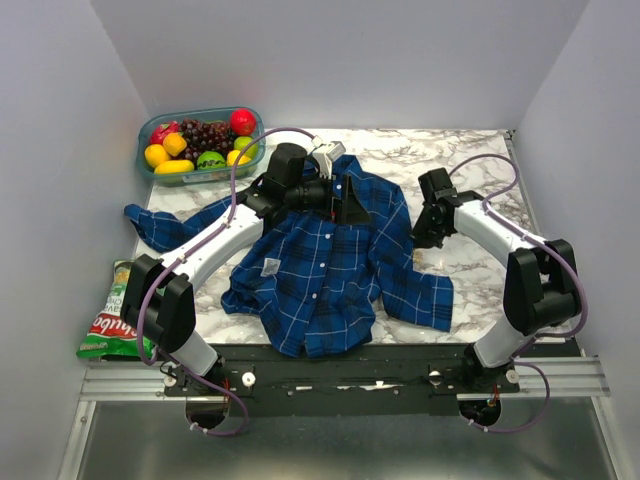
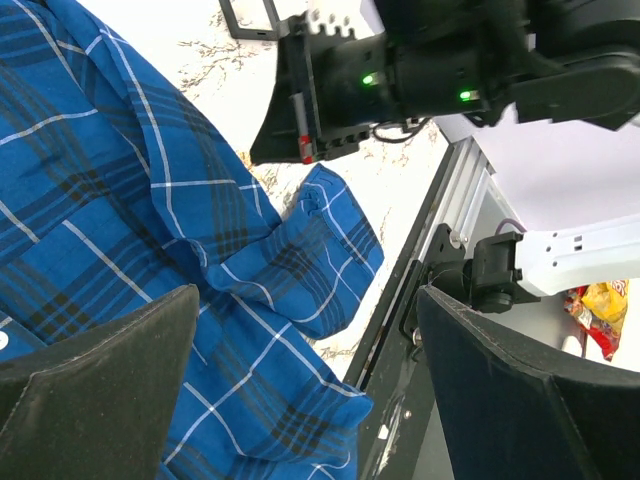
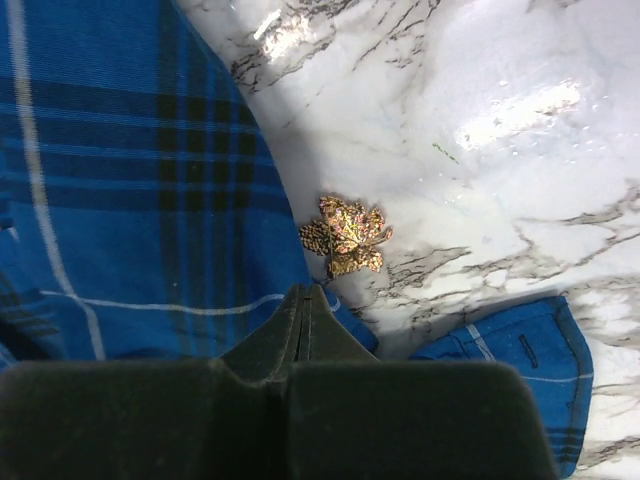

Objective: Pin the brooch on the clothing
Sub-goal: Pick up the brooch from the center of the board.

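Brooch (image 3: 345,236) pickup: right pincer (image 3: 305,300) shut on nothing, left pincer (image 2: 310,400) wide open. Brooch lies beside shirt (image 3: 120,150); needs reopening, straddling it.

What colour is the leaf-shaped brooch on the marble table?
The brooch is golden-brown with pinkish-red spots; best in the right wrist view.

A blue plaid shirt (image 1: 320,260) is spread flat on the marble table (image 1: 400,160). A box of fruit (image 1: 205,112) is set behind the shirt. A small leaf-shaped brooch (image 3: 345,235) is laid just beside the shirt.
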`<state>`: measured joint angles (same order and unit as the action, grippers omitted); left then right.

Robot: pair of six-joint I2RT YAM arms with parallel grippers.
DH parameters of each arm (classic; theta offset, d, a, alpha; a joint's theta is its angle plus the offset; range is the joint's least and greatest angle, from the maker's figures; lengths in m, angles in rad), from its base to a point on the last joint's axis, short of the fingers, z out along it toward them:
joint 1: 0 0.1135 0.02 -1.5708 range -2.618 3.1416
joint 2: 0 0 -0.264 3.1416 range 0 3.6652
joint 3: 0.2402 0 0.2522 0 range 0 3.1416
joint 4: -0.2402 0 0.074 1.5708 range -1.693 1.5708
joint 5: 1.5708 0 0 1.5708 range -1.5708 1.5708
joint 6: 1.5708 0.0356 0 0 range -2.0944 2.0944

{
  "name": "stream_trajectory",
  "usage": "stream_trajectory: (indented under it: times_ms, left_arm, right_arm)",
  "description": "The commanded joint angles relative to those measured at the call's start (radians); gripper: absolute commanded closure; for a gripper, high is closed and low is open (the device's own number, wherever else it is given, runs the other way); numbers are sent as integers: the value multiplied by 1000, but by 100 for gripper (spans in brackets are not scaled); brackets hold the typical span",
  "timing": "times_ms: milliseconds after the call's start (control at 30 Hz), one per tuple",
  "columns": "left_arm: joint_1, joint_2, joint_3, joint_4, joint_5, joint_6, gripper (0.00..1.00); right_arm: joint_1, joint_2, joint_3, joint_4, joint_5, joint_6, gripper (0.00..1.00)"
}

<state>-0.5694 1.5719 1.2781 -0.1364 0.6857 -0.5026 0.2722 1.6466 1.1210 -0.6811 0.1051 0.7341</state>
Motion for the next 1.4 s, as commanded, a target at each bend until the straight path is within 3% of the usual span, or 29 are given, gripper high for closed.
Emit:
stream_trajectory:
  times_ms: [0, 267, 500, 667, 867, 1000, 1100, 1367]
  left_arm:
    - [5, -24, -5, 6, 12, 7, 1]
    - [-4, 14, -13, 11, 2, -5, 1]
    - [-23, 48, -13, 6, -2, -1, 1]
    - [-30, 74, -8, -14, -17, 19, 1]
    - [-93, 106, -10, -22, -61, 64, 1]
    - [-124, 154, -10, -31, -127, 85, 1]
    - [-150, 224, 58, -112, -242, 157, 1]
    - [-162, 353, 112, -155, -317, 153, 1]
  right_arm:
    - [-11, -4, 11, -18, 41, 7, 99]
    - [91, 12, -35, -40, 59, 24, 99]
    - [280, 39, -75, 70, -97, 76, 99]
    - [291, -36, -81, 117, -150, 68, 99]
    - [234, -209, -96, 32, -45, 27, 61]
    - [113, -274, -177, 29, -33, -10, 33]
    - [61, -258, -194, 20, 8, -50, 27]
    - [-10, -157, -150, 28, 48, -75, 26]
